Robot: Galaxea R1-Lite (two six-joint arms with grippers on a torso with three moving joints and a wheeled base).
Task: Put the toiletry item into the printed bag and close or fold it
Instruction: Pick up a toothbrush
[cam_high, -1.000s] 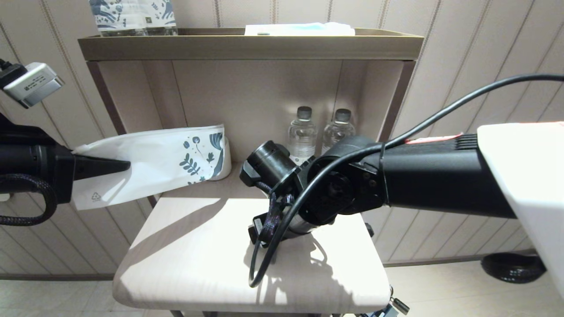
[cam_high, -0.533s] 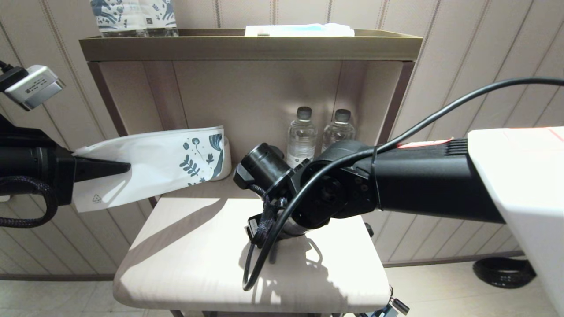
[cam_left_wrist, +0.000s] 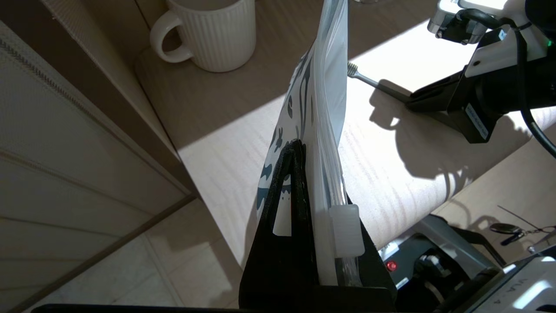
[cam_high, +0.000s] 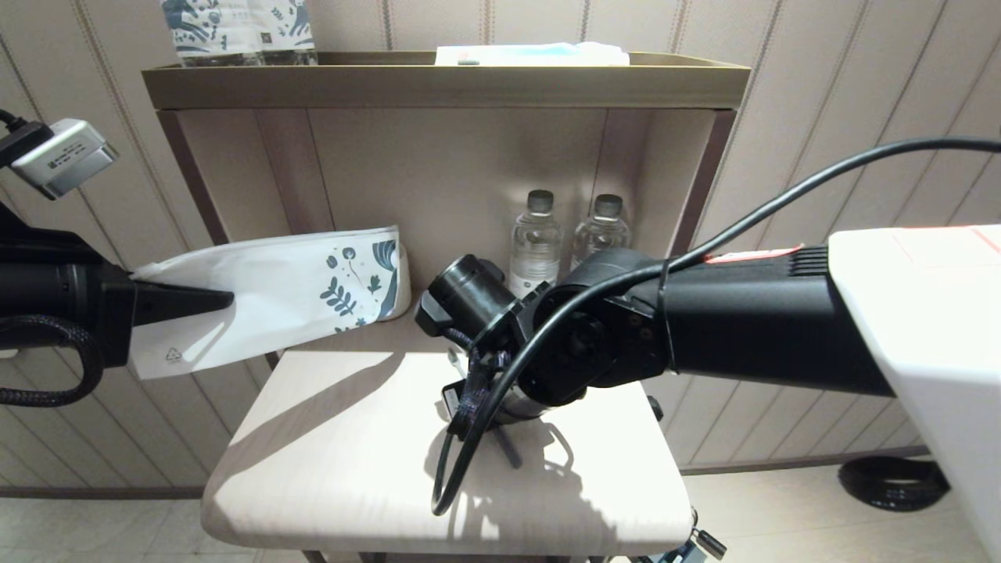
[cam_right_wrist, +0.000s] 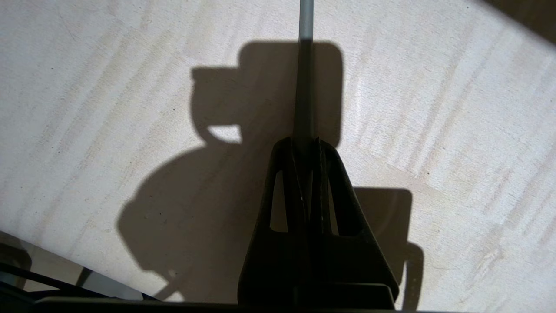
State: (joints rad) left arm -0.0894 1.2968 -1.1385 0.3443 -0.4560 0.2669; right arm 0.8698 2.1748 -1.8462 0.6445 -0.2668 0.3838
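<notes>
Toothbrush and jaws: the thin, straight pale grey toothbrush (cam_right_wrist: 305,65) runs lengthwise between the two black fingers of the right gripper (cam_right_wrist: 306,145), the middle of its handle nipped between their tips and both ends reaching out beyond them

Right gripper: closed down on the toothbrush handle, low over the pale wood-grain tabletop (cam_high: 328,461), near the table's middle; in the head view the gripper itself is hidden behind its own black arm

Toothbrush, place: at the middle of the table, its small bristle head (cam_left_wrist: 352,68) pointing toward the far left, where the bag hangs; whether the handle touches the wood I cannot tell

Toothbrush, look: slim, even in width, grey-white where the sun strikes it, dark where it lies in the gripper's shadow

Bag and jaws: the flat white plastic pouch with blue leaf and flower print (cam_high: 297,289) is held by one end in the left gripper (cam_high: 223,297), whose black fingers are pressed together on it

Bag, place: off the table's left edge, held up in the air, its free end reaching to the right toward the white ribbed mug (cam_left_wrist: 213,34) at the back left of the table

Bag, look: seen edge-on from the left wrist, thin and translucent, with its white zip slider (cam_left_wrist: 346,230) beside the fingers

Behind: two clear water bottles (cam_high: 536,242) stand at the far side under the shelf
</notes>
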